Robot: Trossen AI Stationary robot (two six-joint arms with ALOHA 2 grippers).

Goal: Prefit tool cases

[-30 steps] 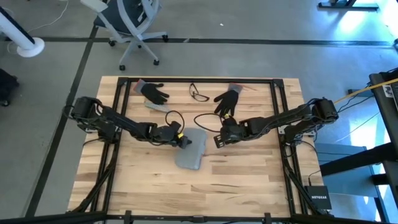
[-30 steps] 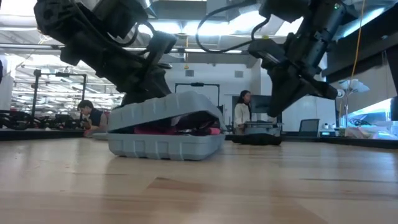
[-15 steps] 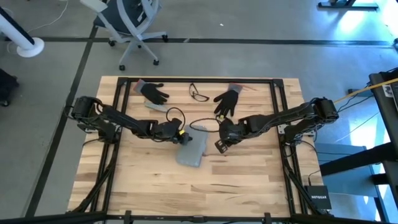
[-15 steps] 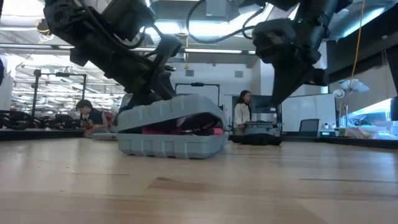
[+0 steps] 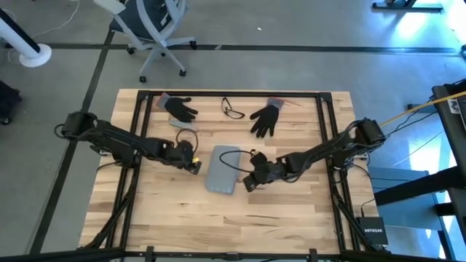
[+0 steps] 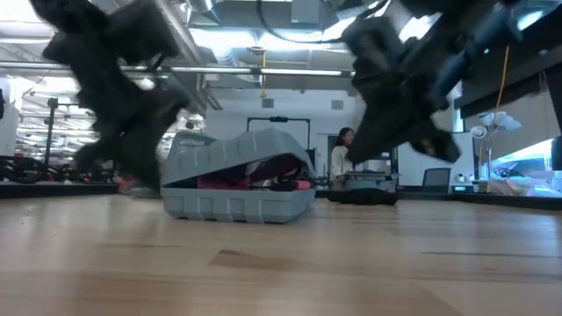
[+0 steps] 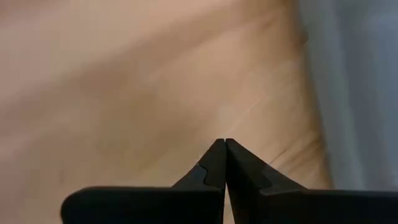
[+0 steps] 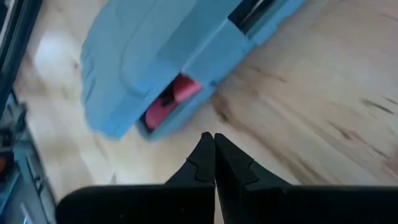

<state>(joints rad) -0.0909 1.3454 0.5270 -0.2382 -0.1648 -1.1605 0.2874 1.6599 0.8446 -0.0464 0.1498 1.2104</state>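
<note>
The tool case (image 5: 223,170) lies near the middle of the table (image 5: 291,218), lid slightly ajar, between the left gripper (image 5: 195,161) and right gripper (image 5: 248,182), both with fingers together, holding nothing.

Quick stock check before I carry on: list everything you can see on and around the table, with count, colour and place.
tool case: one, blue-grey, table centre, lid ajar with pink and black contents showing at the gap
gloves: two, black, far edge, one toward the left, one toward the right
glasses: one pair, dark frame, far edge between the gloves
table: one, light wood
office chair: one, white and dark, on the floor beyond the table
people: two, background of the low view, one standing
left gripper: shut, empty, just left of the case
right gripper: shut, empty, at the case's right side
</note>
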